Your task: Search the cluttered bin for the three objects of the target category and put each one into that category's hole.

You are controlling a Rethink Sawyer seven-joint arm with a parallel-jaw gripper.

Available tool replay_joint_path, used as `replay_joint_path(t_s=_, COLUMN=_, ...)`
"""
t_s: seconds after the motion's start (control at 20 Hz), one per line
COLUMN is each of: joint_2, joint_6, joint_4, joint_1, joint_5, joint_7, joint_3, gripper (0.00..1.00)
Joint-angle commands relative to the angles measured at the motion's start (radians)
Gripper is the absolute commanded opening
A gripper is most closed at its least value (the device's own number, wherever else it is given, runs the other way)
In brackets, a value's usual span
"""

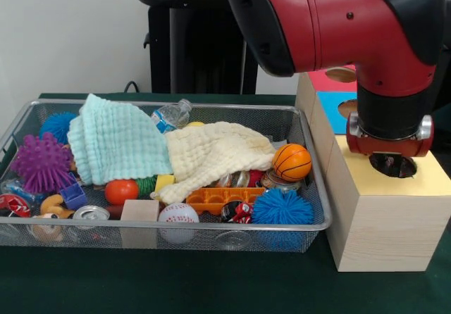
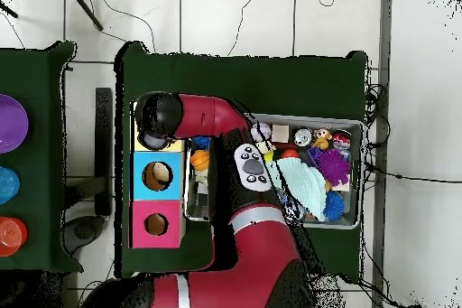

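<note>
My gripper points straight down at the round hole of the yellow-topped wooden box, to the right of the bin; the wrist hides its tips. From overhead the wrist covers that box. In the wire bin lie a small orange basketball, a baseball, a blue fuzzy ball, a purple spiky ball, a blue spiky ball and an orange ball. I see nothing held.
A mint cloth and a cream cloth cover the bin's middle. A plastic bottle, a can, a wooden block and an orange tray lie around them. Blue-topped and pink-topped boxes adjoin the yellow one.
</note>
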Motion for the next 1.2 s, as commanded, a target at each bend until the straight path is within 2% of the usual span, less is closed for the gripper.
replay_joint_path(t_s=0.05, joint_2=0.103, joint_6=-0.081, joint_4=-0.041, joint_1=0.018, joint_5=-0.057, joint_7=0.005, joint_3=0.030, gripper=0.00)
replay_joint_path(t_s=0.5, joint_2=0.209, joint_6=-0.154, joint_4=-0.139, joint_1=0.035, joint_5=-0.081, joint_7=0.001, joint_3=0.019, gripper=0.00)
replay_joint_path(t_s=0.6, joint_2=0.218, joint_6=-0.133, joint_4=-0.162, joint_1=0.037, joint_5=-0.076, joint_7=0.004, joint_3=0.019, gripper=0.00)
replay_joint_path(t_s=0.95, joint_2=0.035, joint_6=0.028, joint_4=-0.036, joint_1=0.012, joint_5=-0.023, joint_7=0.015, joint_3=0.042, gripper=0.00)
replay_joint_path(t_s=1.2, joint_2=-0.086, joint_6=0.155, joint_4=0.016, joint_1=0.002, joint_5=0.013, joint_7=0.026, joint_3=0.038, gripper=0.00)
